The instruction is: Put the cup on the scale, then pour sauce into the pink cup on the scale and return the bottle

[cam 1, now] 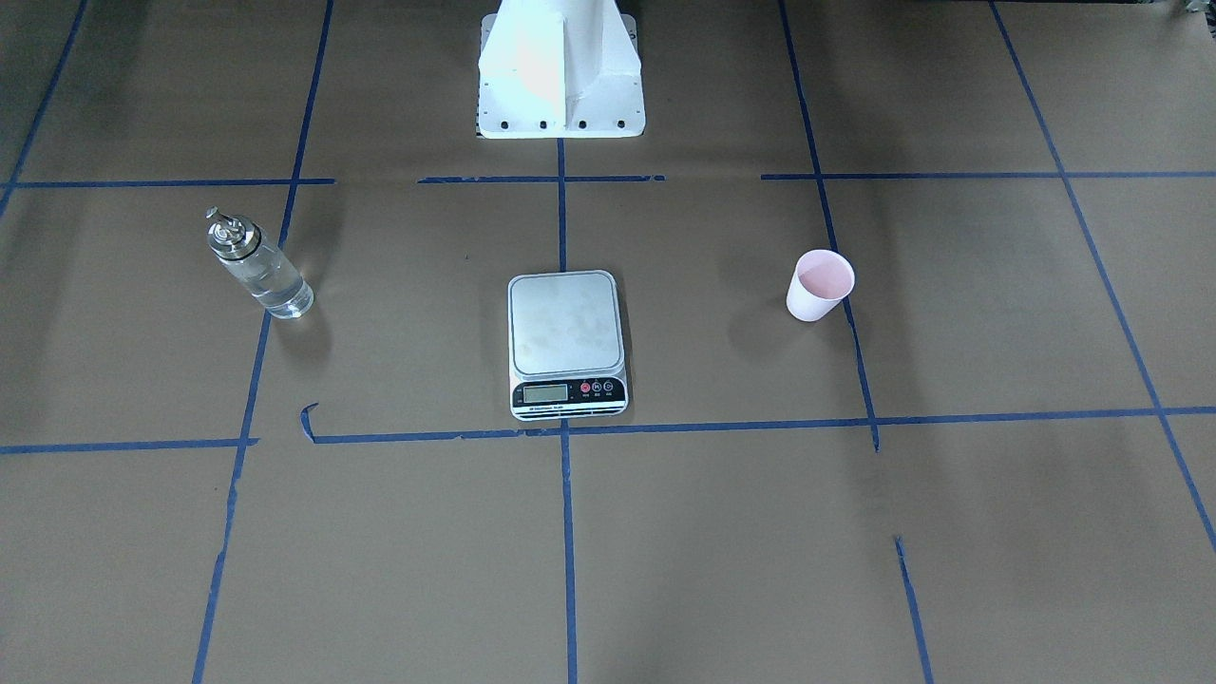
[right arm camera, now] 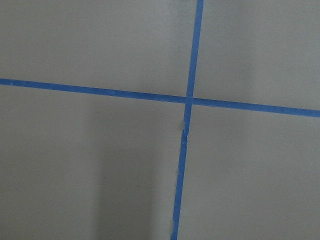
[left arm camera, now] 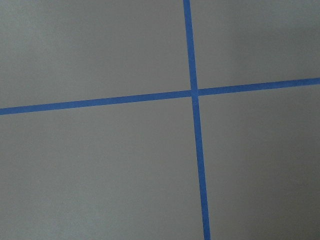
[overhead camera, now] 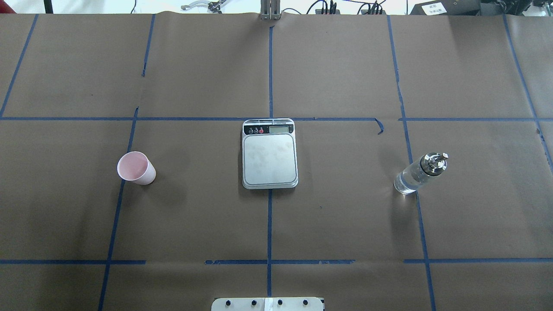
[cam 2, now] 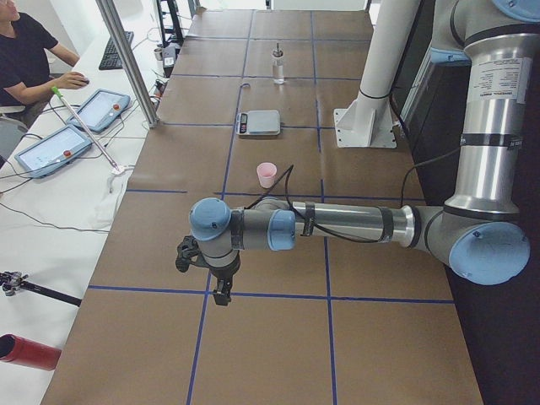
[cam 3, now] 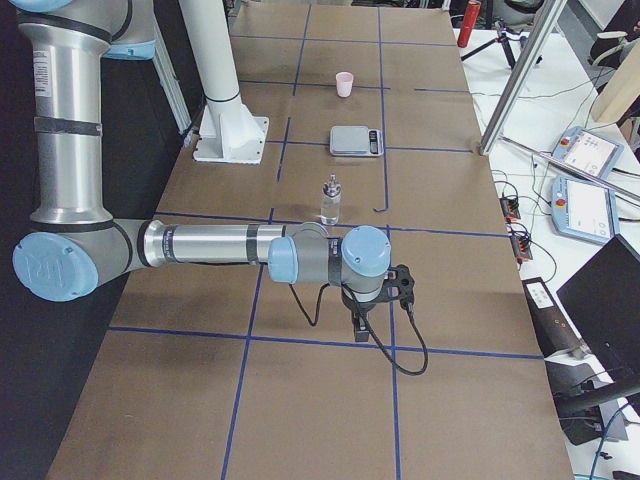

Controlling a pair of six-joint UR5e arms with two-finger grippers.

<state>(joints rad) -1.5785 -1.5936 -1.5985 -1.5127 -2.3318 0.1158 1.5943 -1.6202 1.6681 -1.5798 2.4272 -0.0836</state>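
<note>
Sitting mid-table on the brown paper of the table: the scale, flat and square. Its black display strip is on the edge turned away from the robot base.

The cup is well apart from the scale on the robot's left. It stands upright on the paper with its mouth up and the pink inside showing. It is not on the platform.

The bottle is well apart from the scale on the robot's right. It stands upright on its base, silver cap and spout on top, beside a line of blue tape. The sauce shows as clear liquid in the glass; the level cannot be read.

The left gripper points down over the paper, farther from the scale than the cup, so the cup lies between the two. It shows only in the side view, and I cannot tell whether its fingers are apart or together.

The right gripper mirrors it on the other side of the scale, beyond the bottle, also pointing down. It too shows only from the side, so the state of its fingers cannot be told either. Neither gripper touches anything.

Both wrist cameras show only paper and a crossing of tape lines.
</note>
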